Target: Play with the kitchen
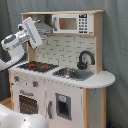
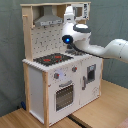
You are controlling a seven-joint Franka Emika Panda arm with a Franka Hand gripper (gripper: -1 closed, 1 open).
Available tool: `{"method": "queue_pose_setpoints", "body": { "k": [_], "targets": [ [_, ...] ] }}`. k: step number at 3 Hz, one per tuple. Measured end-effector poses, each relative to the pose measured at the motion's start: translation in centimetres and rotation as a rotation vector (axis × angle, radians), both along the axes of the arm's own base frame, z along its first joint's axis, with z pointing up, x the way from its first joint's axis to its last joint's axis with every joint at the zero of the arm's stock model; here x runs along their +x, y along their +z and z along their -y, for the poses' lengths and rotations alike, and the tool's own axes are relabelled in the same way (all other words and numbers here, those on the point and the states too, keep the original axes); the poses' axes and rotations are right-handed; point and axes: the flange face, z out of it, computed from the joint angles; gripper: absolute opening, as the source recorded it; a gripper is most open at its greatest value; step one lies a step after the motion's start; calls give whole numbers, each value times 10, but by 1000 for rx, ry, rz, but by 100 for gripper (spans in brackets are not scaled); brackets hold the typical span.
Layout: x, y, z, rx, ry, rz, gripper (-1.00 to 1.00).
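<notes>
one gripper on my arm, raised above the red-ringed hob in front of the grey hood; i cannot tell whether its fingers are apart or together. the kitchen stands on a wooden floor against a dark curtain, white panels in a light wood frame. only the first exterior view shows me the black faucet, sink and whole microwave. the second exterior view shows the oven door squarely, and a blue light on the arm.

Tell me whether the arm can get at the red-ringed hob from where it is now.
Probably yes. The arm hangs above the worktop, beside the grey hood, and the hob below lies bare with nothing on it or between them.
</notes>
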Motion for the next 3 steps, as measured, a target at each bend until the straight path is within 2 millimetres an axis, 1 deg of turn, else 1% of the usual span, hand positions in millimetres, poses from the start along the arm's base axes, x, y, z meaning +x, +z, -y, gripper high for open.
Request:
{"method": "queue_pose_setpoints", "body": {
  "k": [1,2,3],
  "targets": [
    [14,-1,-8,36,11,19,100],
    [24,4,-15,74,19,40,100],
    [26,9,-16,105,16,56,100]
  ]
}}
